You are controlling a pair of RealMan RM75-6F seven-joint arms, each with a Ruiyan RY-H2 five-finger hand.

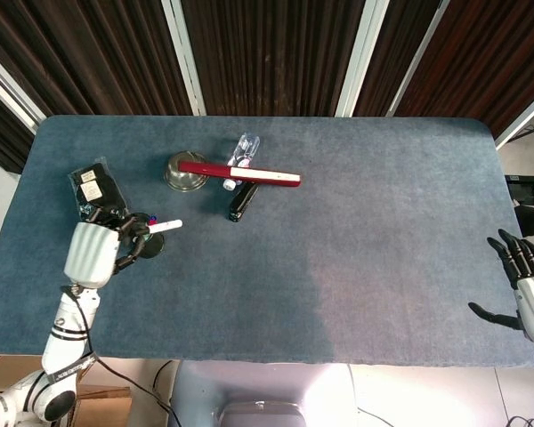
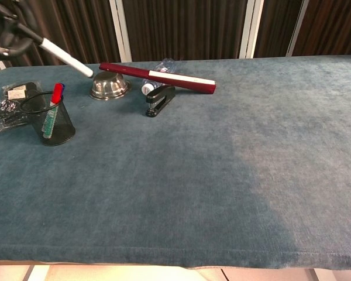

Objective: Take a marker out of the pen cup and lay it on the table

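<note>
My left hand [image 1: 93, 253] [image 2: 10, 36] is raised above the black mesh pen cup [image 2: 49, 121] and grips a white marker [image 1: 165, 228] [image 2: 65, 57] that slants down to the right, clear of the cup. The cup [image 1: 148, 249] stands near the table's left side and holds a red-capped marker [image 2: 56, 93] and a blue one behind it. My right hand [image 1: 527, 285] hangs open off the table's right front corner, holding nothing.
A steel bowl [image 2: 109, 86], a dark red flat box [image 2: 158, 78] propped on a black stapler [image 2: 159, 100], and a clear bottle [image 1: 245, 149] lie at mid-back. A plastic bag with black items [image 2: 11, 104] sits left of the cup.
</note>
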